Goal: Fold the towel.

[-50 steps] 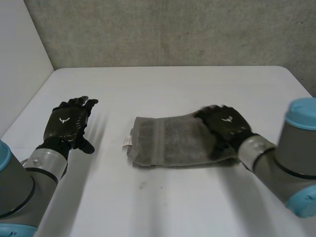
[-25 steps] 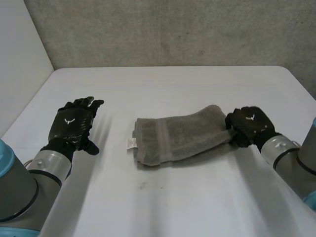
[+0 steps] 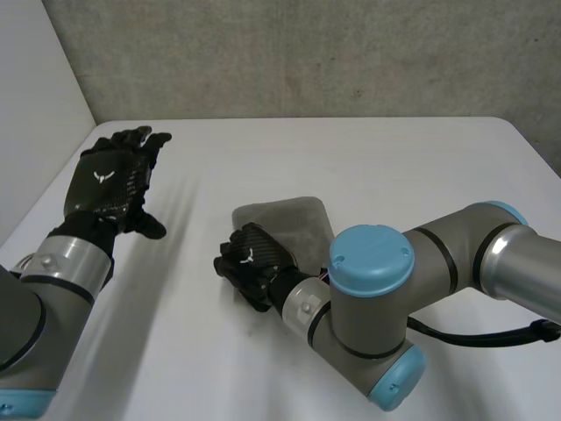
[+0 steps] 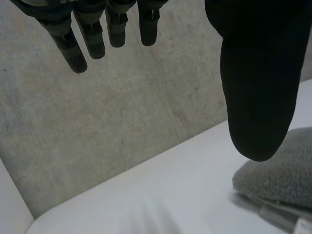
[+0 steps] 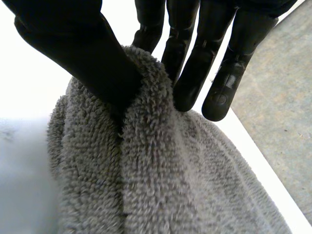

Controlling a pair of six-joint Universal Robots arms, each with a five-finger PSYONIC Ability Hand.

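Towel [image 3: 289, 217]: grey, soft, limp, light; likely best taken at an edge. Right hand [image 3: 252, 261]: pinching its edge, thumb against fingers. Left hand [image 3: 110, 180]: straight-fingered, empty.

a white worktop [image 3: 368, 158] with rounded far corners, its surface smooth and matt. behind the worktop's far edge stands a grey concrete wall [image 3: 307, 53], speckled and faintly streaked. along the worktop's left side rises a plain white panel [image 3: 35, 96], meeting that wall.
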